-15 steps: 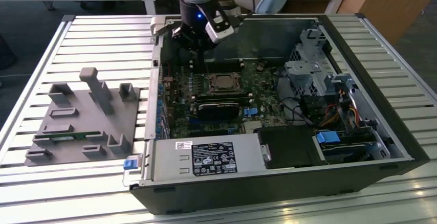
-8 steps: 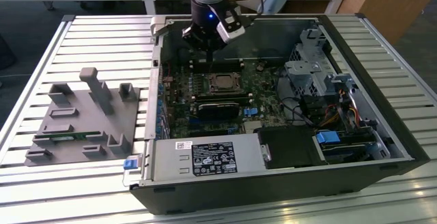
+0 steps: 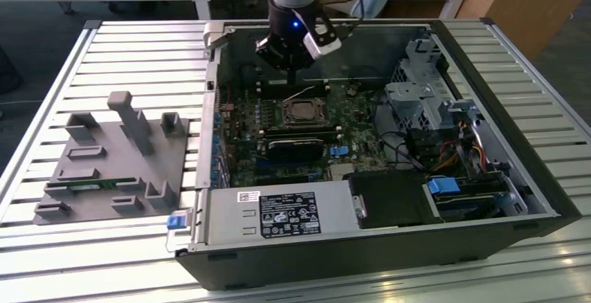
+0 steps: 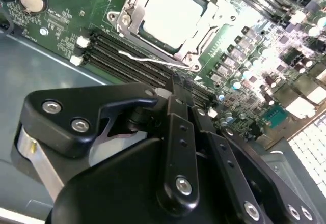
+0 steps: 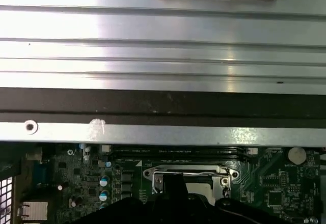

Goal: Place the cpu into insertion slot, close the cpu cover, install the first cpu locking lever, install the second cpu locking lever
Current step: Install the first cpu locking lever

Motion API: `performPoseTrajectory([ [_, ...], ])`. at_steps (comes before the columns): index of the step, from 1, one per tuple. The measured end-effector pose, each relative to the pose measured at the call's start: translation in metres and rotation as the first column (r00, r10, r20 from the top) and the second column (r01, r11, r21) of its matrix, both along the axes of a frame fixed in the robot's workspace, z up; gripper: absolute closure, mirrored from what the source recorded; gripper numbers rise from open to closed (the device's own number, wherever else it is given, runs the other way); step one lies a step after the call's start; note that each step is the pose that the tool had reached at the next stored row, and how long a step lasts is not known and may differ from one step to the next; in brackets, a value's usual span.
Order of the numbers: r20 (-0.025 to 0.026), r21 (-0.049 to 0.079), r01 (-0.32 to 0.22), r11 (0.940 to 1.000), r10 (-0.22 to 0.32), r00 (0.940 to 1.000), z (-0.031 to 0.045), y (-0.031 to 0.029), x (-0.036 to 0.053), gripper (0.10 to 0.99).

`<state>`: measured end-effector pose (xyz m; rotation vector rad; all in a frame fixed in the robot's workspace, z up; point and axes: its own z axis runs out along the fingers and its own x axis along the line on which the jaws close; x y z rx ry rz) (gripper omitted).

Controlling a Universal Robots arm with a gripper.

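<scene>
1. CPU (image 4: 170, 18) already sits in the insertion slot (image 4: 133, 0), its pale metal face showing through the window of the cpu cover (image 4: 204, 43), which appears to lie flat over it in the second wrist view.
2. Socket and chip sit on the motherboard (image 3: 314, 137) in the far half of the open computer case (image 3: 544, 199), towards the far edge of the slatted worktop (image 3: 138, 47).
3. A thin wire locking lever (image 4: 153, 60) runs along the socket's side nearest the black memory slots (image 4: 117, 51); it looks loose rather than tucked under its catch, so the lever work seems to be the step in hand.
4. The hand (image 4: 178, 94) hangs just beside that lever, above the memory slots, with its dark fingers (image 4: 175, 127) drawn together and nothing between them.
5. To do it well, I judge the closed tip should bear on the lever's free end, not on the cover or the chip face, and press down and sideways so the wire slides under its hook.
6. Risks, as I judge them: the tip slipping off the thin wire onto the memory slots or small board parts nearby, or the cover lifting if the lever springs back.
7. In the exterior view the hand (image 3: 293, 81) stands over the socket's far side; the grey fixture block (image 3: 111, 164) lies well apart, outside the case.
</scene>
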<state>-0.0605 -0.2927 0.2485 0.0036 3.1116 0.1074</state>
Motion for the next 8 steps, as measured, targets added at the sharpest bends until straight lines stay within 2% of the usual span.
performPoseTrajectory([
  [2,0.0000,0.029,0.000,0.9996,0.000,1.0000,-0.0008,0.0000,0.0000,0.980],
  [3,0.0001,0.035,0.000,0.9994,0.000,1.0000,-0.0019,0.0000,0.0001,0.980],
  [8,0.0000,0.035,-0.003,0.9994,0.003,1.0000,-0.0091,0.0002,0.0020,0.980],
])
